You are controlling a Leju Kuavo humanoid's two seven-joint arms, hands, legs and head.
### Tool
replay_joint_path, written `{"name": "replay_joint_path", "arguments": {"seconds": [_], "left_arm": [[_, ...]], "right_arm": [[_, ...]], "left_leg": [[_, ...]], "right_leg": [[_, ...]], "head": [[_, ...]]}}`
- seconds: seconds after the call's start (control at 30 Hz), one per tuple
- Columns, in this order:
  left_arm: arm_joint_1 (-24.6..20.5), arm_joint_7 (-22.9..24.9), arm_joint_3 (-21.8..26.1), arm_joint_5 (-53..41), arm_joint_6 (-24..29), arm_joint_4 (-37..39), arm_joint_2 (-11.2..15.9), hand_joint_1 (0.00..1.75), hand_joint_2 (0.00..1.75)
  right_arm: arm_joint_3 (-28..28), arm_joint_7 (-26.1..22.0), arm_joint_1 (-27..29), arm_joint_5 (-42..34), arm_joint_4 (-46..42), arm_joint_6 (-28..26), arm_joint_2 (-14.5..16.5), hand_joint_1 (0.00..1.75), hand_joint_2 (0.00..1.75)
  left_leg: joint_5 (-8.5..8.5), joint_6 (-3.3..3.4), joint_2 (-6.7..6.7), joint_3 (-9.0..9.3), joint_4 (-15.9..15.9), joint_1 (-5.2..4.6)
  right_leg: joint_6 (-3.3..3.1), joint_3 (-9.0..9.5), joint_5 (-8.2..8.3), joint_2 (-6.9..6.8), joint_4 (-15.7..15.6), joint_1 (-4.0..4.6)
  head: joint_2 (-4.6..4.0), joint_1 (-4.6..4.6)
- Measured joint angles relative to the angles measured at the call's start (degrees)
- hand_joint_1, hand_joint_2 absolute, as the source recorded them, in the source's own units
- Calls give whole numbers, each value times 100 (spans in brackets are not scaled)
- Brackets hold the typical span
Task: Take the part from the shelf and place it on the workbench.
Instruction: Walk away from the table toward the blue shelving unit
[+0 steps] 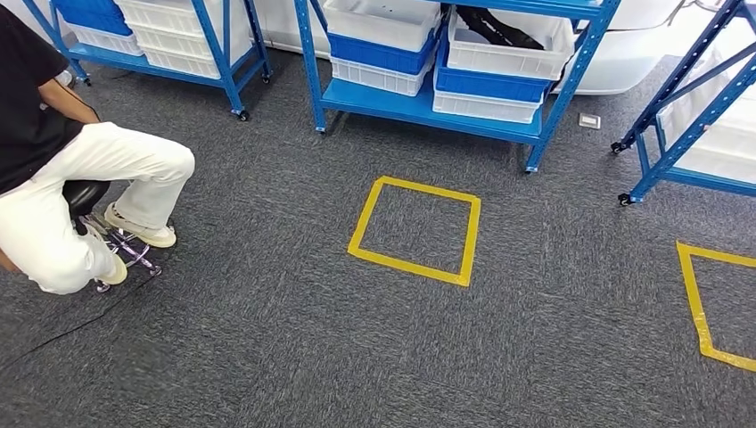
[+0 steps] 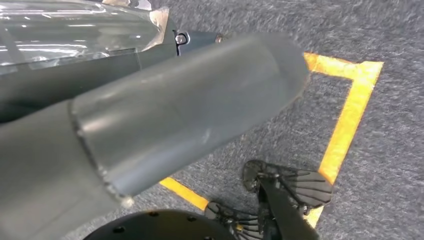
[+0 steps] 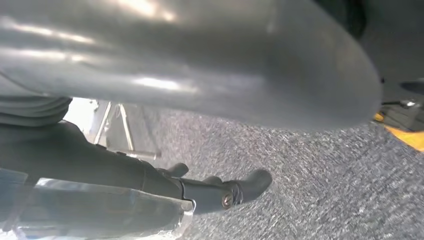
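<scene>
A blue shelf (image 1: pixel 419 107) stands ahead across the carpet, loaded with white and blue bins (image 1: pixel 383 40). One white bin holds a dark part (image 1: pixel 499 27); what it is I cannot tell at this distance. In the left wrist view, my left hand (image 2: pixel 190 115) hangs over the floor with its thick grey thumb stretched out and nothing in it. My right hand (image 3: pixel 200 65) also hangs low, its dark fingers (image 3: pixel 220 192) extended and apart, holding nothing.
A person (image 1: pixel 80 178) sits on a stool at the left. A yellow tape square (image 1: pixel 414 230) marks the carpet before the shelf, with a second tape square (image 1: pixel 704 303) at the right. More blue shelves stand at the back left (image 1: pixel 178 45) and at the right (image 1: pixel 695 134).
</scene>
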Motion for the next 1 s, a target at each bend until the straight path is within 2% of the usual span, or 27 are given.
{"name": "replay_joint_path", "arguments": {"seconds": [0.03,0.1,0.17,0.2,0.23,0.27,0.33,0.37,0.4,0.43,0.47,0.5,0.53,0.6,0.67,0.7,0.73,0.77,0.87,0.9,0.93,0.97,1.0], "left_arm": [[-3,-1,0,-1,3,0,-6,0,0],[-15,-1,-1,-1,7,-1,-12,0,0],[-18,-1,-1,-1,11,-2,-21,0,0],[-16,-1,-1,0,16,-2,-26,0,0],[-13,-1,-1,1,20,-2,-28,0,0],[-11,-1,0,1,23,-2,-29,0,0],[-4,-7,-1,1,26,-2,-30,0,0],[-4,-14,-1,0,26,-2,-31,0,0],[-6,-24,-1,-2,26,-2,-33,0,0],[-13,-37,-1,-4,26,-2,-37,0,0],[-24,-49,-1,-11,20,-2,-41,0,0],[-32,-60,-1,-23,13,-2,-49,0,0],[-40,-69,-2,-35,6,-2,-56,0,0],[-48,-77,-4,-56,-6,-2,-66,0,0],[-44,-78,-7,-66,-19,-2,-67,0,0],[-40,-78,-7,-72,-28,-2,-65,0,0],[-35,-78,-7,-82,-43,-2,-61,0,0],[-31,-78,-7,-93,-60,-2,-55,0,0],[-17,-77,-8,-116,-105,-1,-35,0,0],[-14,-77,-8,-117,-110,-1,-34,0,0],[-14,-77,-9,-117,-114,-1,-32,0,0],[-17,-77,-9,-118,-116,0,-34,0,0],[-14,-77,-8,-118,-117,-1,-37,0,0]], "right_arm": [[-1,-1,-4,-3,0,0,-2,0,0],[-1,-2,-15,-5,0,0,-6,0,0],[-1,-3,-5,-5,0,0,-10,0,0],[-1,-3,12,-4,1,0,-15,0,0],[-1,-3,27,-2,0,0,-20,0,0],[-1,-3,40,1,0,-1,-25,0,0],[-1,-7,61,6,5,-1,-31,0,0],[-1,-11,59,8,9,0,-30,0,0],[-1,-15,56,7,12,1,-28,0,0],[-2,-19,46,4,14,1,-28,0,0],[-3,-17,35,0,13,1,-29,0,0],[-7,-16,33,-7,12,1,-34,0,0],[-11,-16,31,-14,11,1,-40,0,0],[-19,-16,23,-27,11,0,-45,0,0],[-25,-16,21,-36,11,0,-43,0,0],[-30,-16,29,-40,11,0,-43,0,0],[-37,-16,37,-45,11,0,-43,0,0],[-45,-16,44,-51,11,0,-44,0,0],[-70,-16,33,-63,11,-2,-36,0,0],[-80,-15,22,-65,11,-2,-32,0,0],[-89,-15,14,-68,10,-2,-29,0,0],[-97,-14,10,-71,10,-3,-29,0,0],[-101,-14,11,-73,10,-3,-31,0,0]], "left_leg": [[-13,32,-4,105,-36,13],[-95,54,-16,271,-70,23],[-237,57,-44,410,-72,22],[-315,56,-66,499,-72,21],[-396,51,-89,602,-72,22],[-484,40,-107,714,-72,23],[-670,1,-123,921,-66,21],[-752,-29,-126,978,-64,19],[-814,-66,-130,1035,-64,20],[-843,-97,-130,1080,-48,23],[-846,-127,-126,1074,-11,30],[-816,-152,-107,1048,112,37],[-777,-174,-80,925,341,41],[-806,-226,-24,447,1027,54],[-1080,-269,-3,-120,1595,66],[-1207,-278,0,-332,1694,68],[-1242,-272,2,-468,1638,67],[-1128,-251,5,-525,1436,62],[-213,-115,8,-484,513,-1],[-34,-82,1,-452,333,-22],[10,-63,-18,-417,226,-35],[-49,-44,-40,-324,189,-32],[-22,-10,-46,-216,125,-29]], "right_leg": [[15,-98,17,0,188,-2],[9,-544,-53,0,861,-15],[-31,-1055,-337,1,1350,-18],[-50,-1223,-477,1,1387,-20],[-39,-1316,-530,1,1274,-26],[8,-1350,-441,1,1030,-36],[170,-1311,203,-4,512,-57],[178,-1255,488,-5,342,-44],[140,-1210,683,-2,271,-30],[59,-1176,700,2,236,-9],[-33,-1109,658,15,216,-11],[-90,-1052,634,22,186,-29],[-142,-972,601,23,149,-43],[-219,-797,522,20,70,-60],[-238,-646,419,27,25,-60],[-234,-567,357,34,17,-60],[-229,-479,287,40,14,-59],[-222,-394,212,44,11,-58],[-180,-155,-30,59,-29,-33],[-163,-73,-110,63,-79,-14],[-121,24,-130,69,-95,9],[-74,124,-128,72,-118,26],[-25,204,-114,61,-98,28]], "head": [[-1,6],[-2,25],[-1,30],[-1,32],[-1,33],[-1,35],[-1,30],[-1,31],[-1,20],[-1,18],[-1,15],[-1,4],[-1,1],[-1,-12],[-1,-13],[-1,-15],[-1,-13],[-1,-15],[-1,-19],[-1,-12],[-1,-7],[-1,-3],[-1,-1]]}}
